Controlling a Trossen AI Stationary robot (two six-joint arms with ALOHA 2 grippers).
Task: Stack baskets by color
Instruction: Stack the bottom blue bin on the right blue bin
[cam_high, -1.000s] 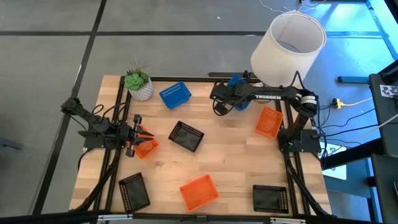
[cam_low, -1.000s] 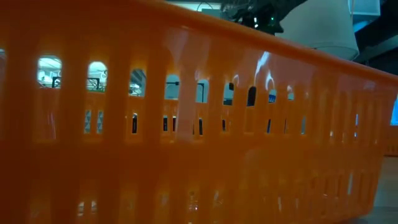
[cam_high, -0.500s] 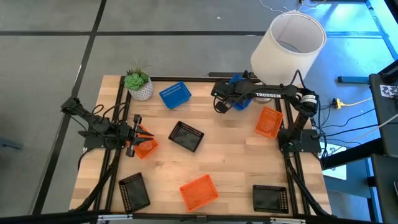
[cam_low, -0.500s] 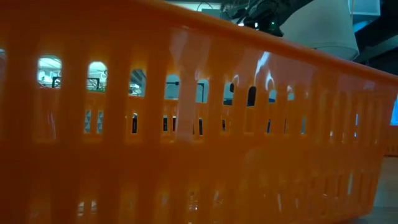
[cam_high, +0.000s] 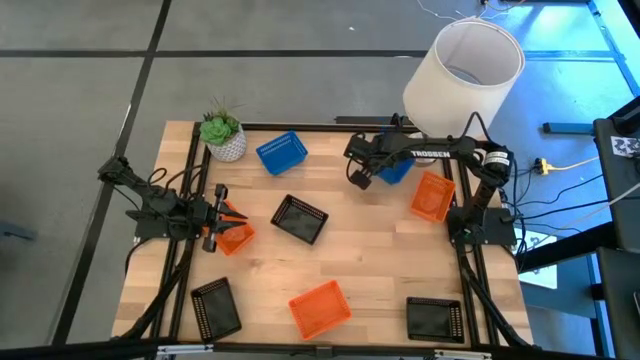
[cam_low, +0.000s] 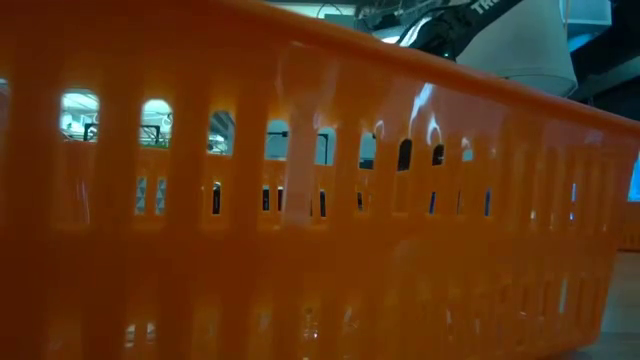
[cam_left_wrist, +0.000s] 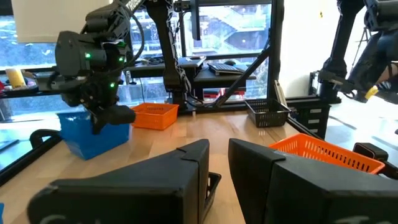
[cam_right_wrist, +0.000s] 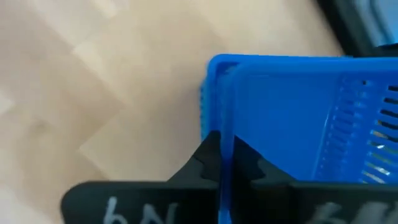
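Right hand (cam_high: 362, 179) is pinched tight on the wall of a blue basket (cam_high: 397, 170) at the tabletop's (cam_high: 370, 250) far right. Left hand (cam_high: 222, 219), fingers parted, sits at an orange basket (cam_high: 236, 238) by the left edge.

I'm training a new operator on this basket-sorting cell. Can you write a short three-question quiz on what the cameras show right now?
1. True or false: the right gripper is shut on the wall of a blue basket.
2. How many black baskets show in the high view? A) one B) two C) three
3. Fill in: the plant pot stands at the table's far-left corner, next to a ____ basket.

Key
1. True; the right wrist view shows its fingers pinching the blue wall.
2. C: one mid-table, one at the near-left, one at the near-right.
3. blue
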